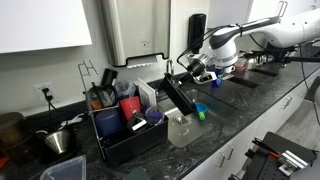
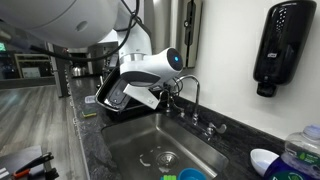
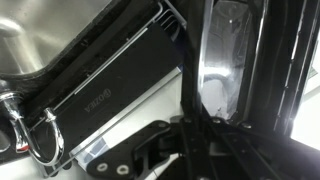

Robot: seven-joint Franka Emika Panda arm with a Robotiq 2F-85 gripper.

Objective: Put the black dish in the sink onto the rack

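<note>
One black dish, clamped at its upper rim by the gripper, hangs tilted over one sink; its long axis runs 11 to 5 o'clock. One rack stands at 9 o'clock.

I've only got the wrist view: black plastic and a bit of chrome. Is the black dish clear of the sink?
Observer: Yes. In both exterior views the black dish hangs tilted from the gripper, above the rim of the sink.
Operator: Where's the rack?
Observer: The rack stands on the counter right beside the dish. The dish is not on it yet.
Operator: Anything below the dish?
Observer: The sink basin is under its lower end.
</note>
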